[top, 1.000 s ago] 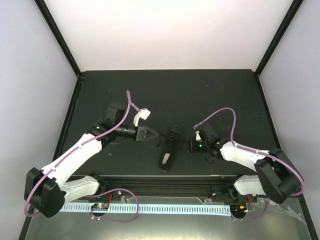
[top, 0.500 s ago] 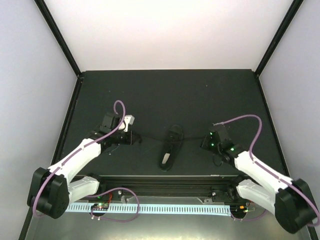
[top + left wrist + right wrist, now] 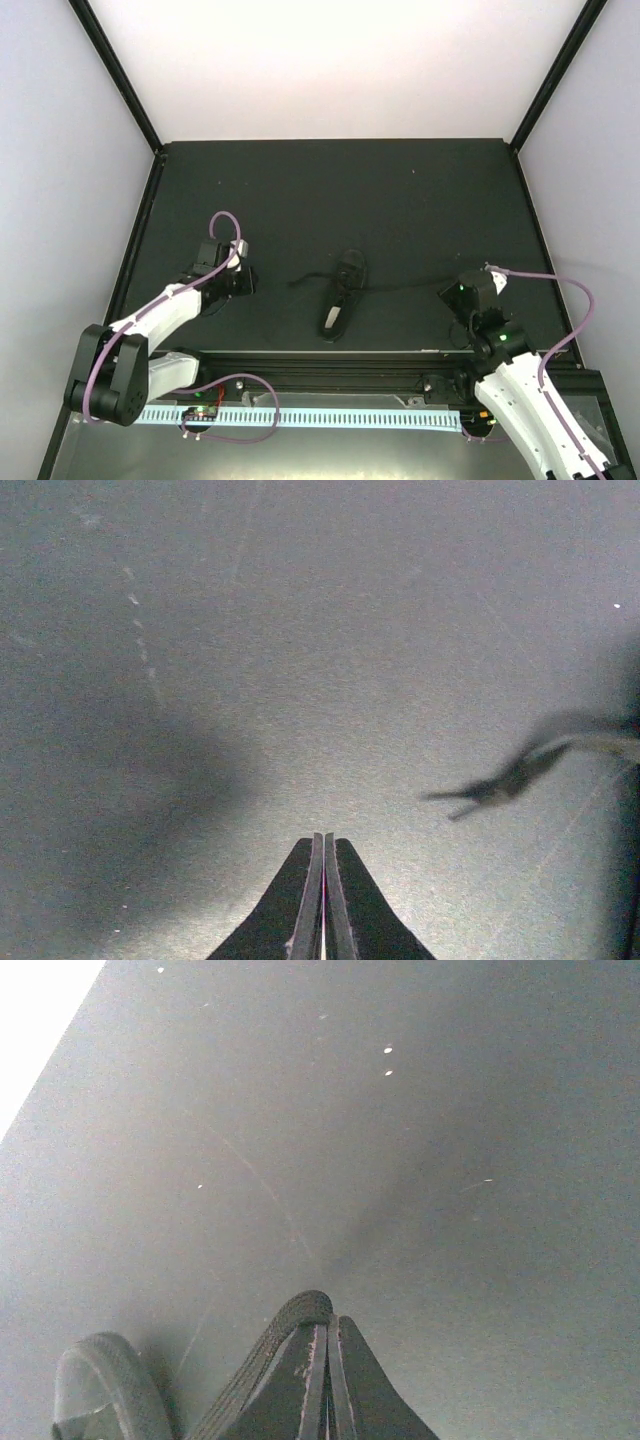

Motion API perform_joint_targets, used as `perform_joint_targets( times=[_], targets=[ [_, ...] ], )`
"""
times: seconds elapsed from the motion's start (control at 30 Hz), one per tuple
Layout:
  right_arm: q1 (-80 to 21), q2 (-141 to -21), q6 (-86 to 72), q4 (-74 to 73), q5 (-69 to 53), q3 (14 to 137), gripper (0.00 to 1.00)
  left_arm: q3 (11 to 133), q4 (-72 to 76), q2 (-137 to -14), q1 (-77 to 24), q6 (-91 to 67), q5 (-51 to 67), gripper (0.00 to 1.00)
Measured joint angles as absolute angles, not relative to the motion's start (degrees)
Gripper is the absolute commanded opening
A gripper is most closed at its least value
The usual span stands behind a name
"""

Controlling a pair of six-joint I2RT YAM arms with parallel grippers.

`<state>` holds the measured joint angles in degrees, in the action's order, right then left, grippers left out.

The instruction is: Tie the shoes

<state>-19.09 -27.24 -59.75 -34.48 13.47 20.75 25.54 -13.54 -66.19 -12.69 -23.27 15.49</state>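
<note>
The small black shoe point(image 3: 341, 296) lies in the middle of the dark table, toe toward the far side. Its left lace point(image 3: 305, 280) ends on the table short of my left gripper point(image 3: 247, 283). That gripper point(image 3: 323, 838) is shut with nothing visible between the jaws, and the blurred lace end point(image 3: 500, 783) lies ahead to its right. The right lace point(image 3: 405, 289) runs from the shoe to my right gripper point(image 3: 449, 292). In the right wrist view that gripper point(image 3: 327, 1322) is shut on the lace point(image 3: 290, 1318), which loops over the fingertips.
The black table point(image 3: 330, 190) is walled by pale panels at the back and both sides. A black rail point(image 3: 320, 362) and the arm bases run along the near edge.
Both arms have drawn outward from the shoe. The left lace end now lies apart from my left gripper. My right gripper has pulled its lace out to the right.
</note>
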Motion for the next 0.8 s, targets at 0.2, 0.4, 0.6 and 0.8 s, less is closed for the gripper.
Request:
perform_joint_targets(
  times=[0.2,0.4,0.6,0.8],
  targets=[
    [-18.4,-27.2,-60.3,-36.6,14.7,20.8,0.01,25.2,-9.3,-66.5,-12.3,-21.7,19.3,0.46],
    [-18.3,-30.2,-58.8,-33.9,11.8,20.3,0.02,28.8,-4.3,-69.0,-24.0,-13.5,25.1,0.60],
    [-18.3,-31.1,-58.6,-30.6,8.6,18.6,0.02,39.9,-5.6,-82.3,-32.4,-4.9,22.0,0.63],
    [-18.3,-31.9,-58.3,-27.9,6.6,18.4,0.02,42.8,-8.7,-88.8,-34.4,-0.8,18.1,0.65]
  ],
)
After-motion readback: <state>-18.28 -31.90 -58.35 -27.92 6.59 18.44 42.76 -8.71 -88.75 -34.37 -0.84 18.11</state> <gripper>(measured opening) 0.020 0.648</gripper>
